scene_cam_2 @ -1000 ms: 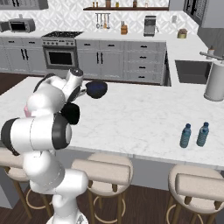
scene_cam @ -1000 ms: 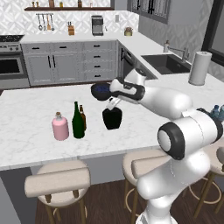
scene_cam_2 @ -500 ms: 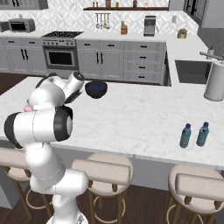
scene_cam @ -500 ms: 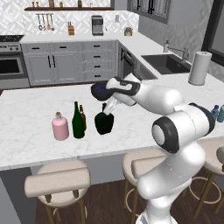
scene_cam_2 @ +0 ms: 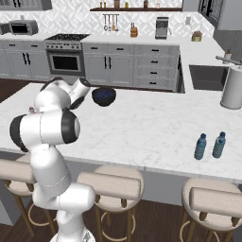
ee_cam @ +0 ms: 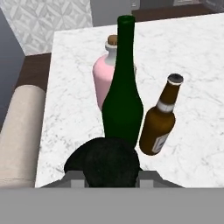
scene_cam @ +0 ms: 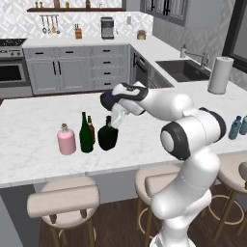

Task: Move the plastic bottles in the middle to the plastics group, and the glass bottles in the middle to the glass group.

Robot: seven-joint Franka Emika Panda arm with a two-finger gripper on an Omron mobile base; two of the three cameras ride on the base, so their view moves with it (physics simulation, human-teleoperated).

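Four bottles group on the marble island (scene_cam: 43,111): black bottle (scene_cam: 107,137) beside green bottle (scene_cam: 86,135), brown bottle (ee_cam: 161,118), pink bottle (scene_cam: 66,140). Gripper (scene_cam: 114,124) clamps the black bottle's neck. Right base view shows two blue bottles (scene_cam_2: 209,145).

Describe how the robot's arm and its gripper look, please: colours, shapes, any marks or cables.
The arm is made of glossy white, rounded links with dark grey to black round caps at the joints. No cables or markings show. The gripper is a small white hand; in the hand view its finger tips are grey.
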